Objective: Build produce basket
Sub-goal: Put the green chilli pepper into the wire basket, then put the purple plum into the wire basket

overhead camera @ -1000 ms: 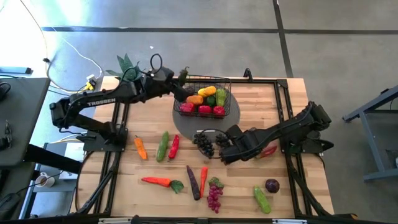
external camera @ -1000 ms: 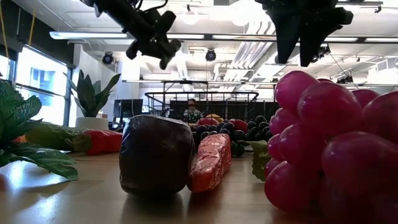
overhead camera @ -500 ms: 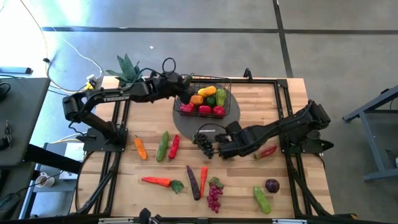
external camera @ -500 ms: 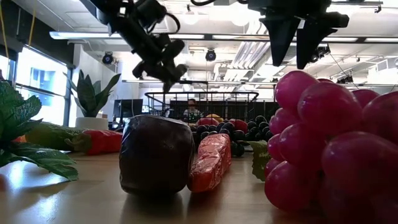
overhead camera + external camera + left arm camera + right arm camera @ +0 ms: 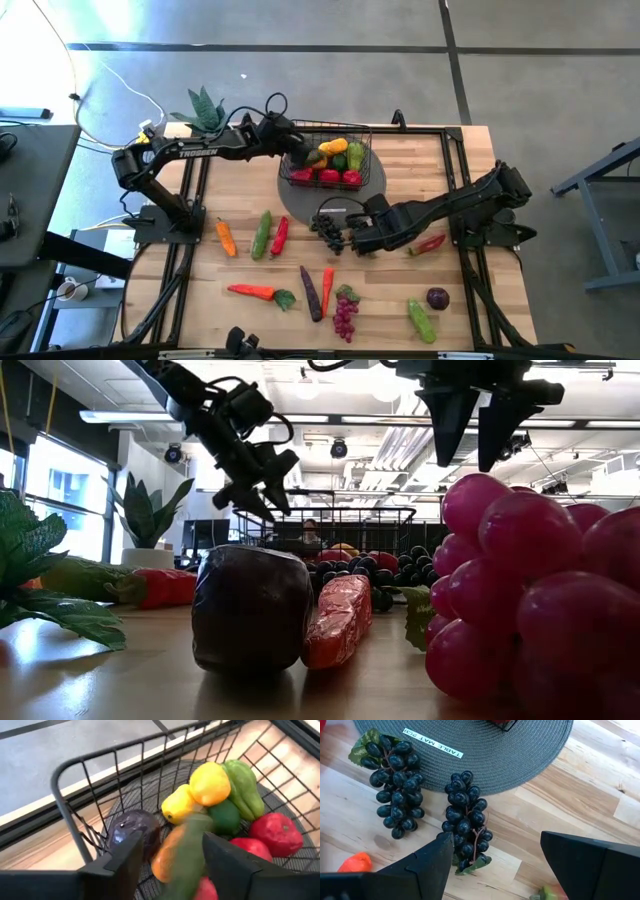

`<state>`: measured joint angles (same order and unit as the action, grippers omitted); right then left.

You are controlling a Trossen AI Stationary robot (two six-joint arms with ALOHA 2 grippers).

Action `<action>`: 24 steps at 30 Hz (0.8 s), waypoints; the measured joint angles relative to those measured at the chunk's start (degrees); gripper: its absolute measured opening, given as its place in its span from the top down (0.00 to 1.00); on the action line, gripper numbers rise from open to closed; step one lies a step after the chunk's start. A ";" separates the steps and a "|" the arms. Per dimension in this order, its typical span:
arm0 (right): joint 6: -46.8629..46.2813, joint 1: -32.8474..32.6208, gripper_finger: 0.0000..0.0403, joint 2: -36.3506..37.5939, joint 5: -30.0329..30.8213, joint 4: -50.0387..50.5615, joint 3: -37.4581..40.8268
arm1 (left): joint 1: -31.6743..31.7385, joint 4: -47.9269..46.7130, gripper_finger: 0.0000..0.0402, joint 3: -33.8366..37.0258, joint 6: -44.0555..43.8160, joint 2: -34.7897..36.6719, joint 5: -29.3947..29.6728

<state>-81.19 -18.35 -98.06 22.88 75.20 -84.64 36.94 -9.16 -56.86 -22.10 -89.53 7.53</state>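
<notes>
- The black wire basket (image 5: 328, 155) sits on a round grey mat (image 5: 300, 200) near the far edge of the table (image 5: 440, 170), about midway along it, already holding peppers and lemons; the rest of the produce lies scattered toward the near edge.
- The right claw (image 5: 492, 862) hangs spread wide over a dark grape bunch (image 5: 465, 822) lying just off the mat's rim, pinching nothing; a second dark bunch (image 5: 395, 785) lies beside it.
- That grape bunch looks like light moulded plastic: lumpy, probably a bit flexible, and apt to swing or twist if taken by one end. I judge the thick middle, taken across its narrow width, to be the safest hold; the leafy stem end looks too thin.
- The left claw (image 5: 170, 850) is over the basket's corner with fingers apart; a blurred green-and-orange shape lies between them, and whether it is gripped or dropping free cannot be told.
- A dark purple item (image 5: 132, 832) in the basket is half hidden by wire and hard to name.
- The low view is blocked by a close purple grape cluster (image 5: 540, 590) and an eggplant-like dark piece (image 5: 250, 610).
</notes>
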 joint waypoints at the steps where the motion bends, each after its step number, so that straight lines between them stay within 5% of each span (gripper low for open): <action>1: 0.00 0.00 0.30 0.00 -0.11 0.05 0.00 | 0.15 0.08 0.48 0.00 -0.23 0.02 0.00; 7: -1.38 0.00 0.30 0.00 -0.14 4.22 0.00 | 1.08 -0.13 0.38 -0.33 -0.23 0.61 -1.89; 24: -1.07 -3.80 0.30 1.55 -0.06 14.80 1.28 | -1.58 -9.22 0.39 -11.28 10.28 0.74 -7.13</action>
<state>-82.26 -22.15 -96.51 22.81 90.01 -83.36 35.36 -18.38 -68.14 -11.82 -88.80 0.40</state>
